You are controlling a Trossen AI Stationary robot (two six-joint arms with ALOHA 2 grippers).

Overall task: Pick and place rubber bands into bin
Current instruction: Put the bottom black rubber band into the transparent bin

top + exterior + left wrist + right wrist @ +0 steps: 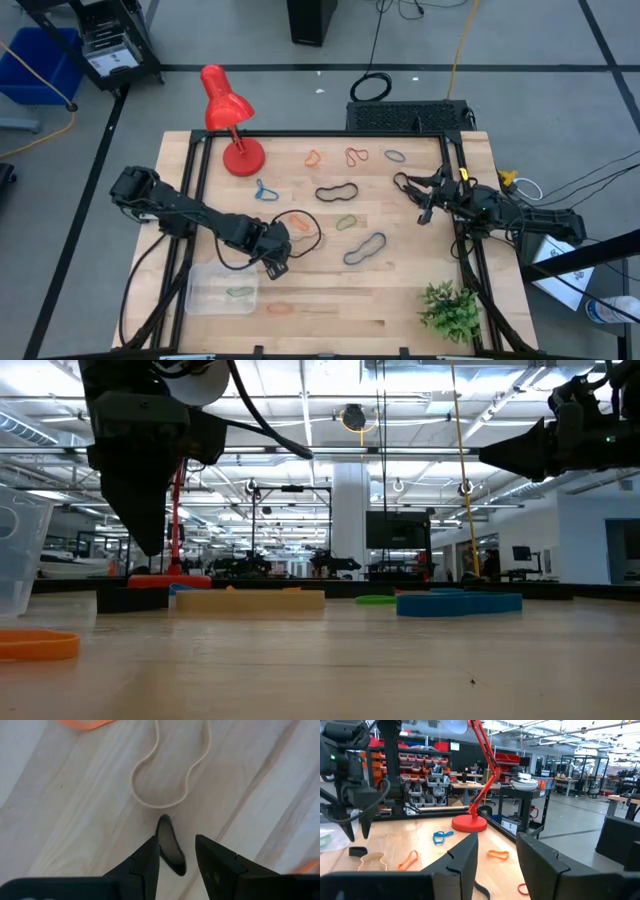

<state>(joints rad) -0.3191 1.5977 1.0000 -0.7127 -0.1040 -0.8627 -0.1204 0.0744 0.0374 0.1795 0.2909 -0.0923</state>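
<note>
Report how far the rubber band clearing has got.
Done: one green rubber band lies in the clear plastic bin. In hand: the left pincer is down over a small black rubber band beside a tan rubber band, jaws apart above it. Left: roughly ten bands on the wooden table, including a blue one. The right pincer waits.

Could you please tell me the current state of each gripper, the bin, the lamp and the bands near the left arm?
left gripper: open, fingers above the small black band.
small black band: lying on the table, not lifted.
tan band: lying flat, untouched.
bin: holds one green band.
right gripper: open, empty, raised over the table's right side.
red lamp: standing upright.
</note>
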